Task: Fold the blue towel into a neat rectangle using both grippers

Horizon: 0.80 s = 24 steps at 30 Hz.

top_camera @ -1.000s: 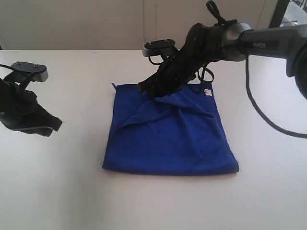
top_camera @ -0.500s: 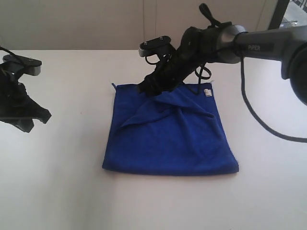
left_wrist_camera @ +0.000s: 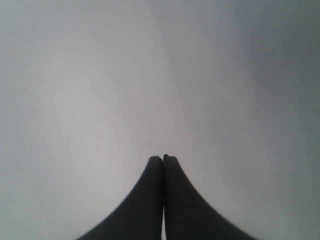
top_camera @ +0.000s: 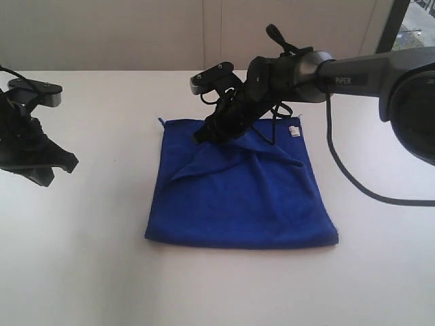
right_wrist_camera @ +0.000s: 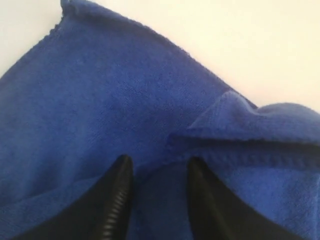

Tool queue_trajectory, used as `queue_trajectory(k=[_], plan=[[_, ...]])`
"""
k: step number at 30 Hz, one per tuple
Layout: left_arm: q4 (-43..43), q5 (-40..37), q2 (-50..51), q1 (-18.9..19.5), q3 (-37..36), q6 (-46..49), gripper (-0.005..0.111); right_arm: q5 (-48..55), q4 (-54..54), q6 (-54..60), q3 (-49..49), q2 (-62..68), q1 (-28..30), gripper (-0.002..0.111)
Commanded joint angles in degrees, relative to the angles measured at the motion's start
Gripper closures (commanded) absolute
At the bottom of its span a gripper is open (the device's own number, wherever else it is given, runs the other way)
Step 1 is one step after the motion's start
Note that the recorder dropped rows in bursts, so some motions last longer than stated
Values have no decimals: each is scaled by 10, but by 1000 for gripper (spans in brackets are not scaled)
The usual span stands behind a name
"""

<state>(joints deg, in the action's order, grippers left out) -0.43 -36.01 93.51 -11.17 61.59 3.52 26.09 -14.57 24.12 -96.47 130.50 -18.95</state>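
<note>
Mid-fold, by the look of it: the towel (top_camera: 241, 197) lies in the middle of the table (top_camera: 88, 258), roughly square, with a rumpled flap near its far edge. The right gripper (right_wrist_camera: 157, 165) leans down onto that far edge, fingers spread astride a raised hem, not closed on it. Next it likely has to pinch that hem cleanly. The left gripper (left_wrist_camera: 163, 158) hangs near the table's left edge, well apart from the towel, fingers pressed together; it would have to open and come in.

fleecy cloth towel (top_camera: 238, 197) (matt table (top_camera: 102, 272))
</note>
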Motion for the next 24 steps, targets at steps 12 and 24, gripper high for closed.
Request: queue_trajectory(k=[12,24], plan=[[-13,-1,-1,-4,1,-1,107,31,28,5,-3,-35,0,108],[-51,24,-1,-28,1,18,107,98,23,3,-3,-71,19,108]])
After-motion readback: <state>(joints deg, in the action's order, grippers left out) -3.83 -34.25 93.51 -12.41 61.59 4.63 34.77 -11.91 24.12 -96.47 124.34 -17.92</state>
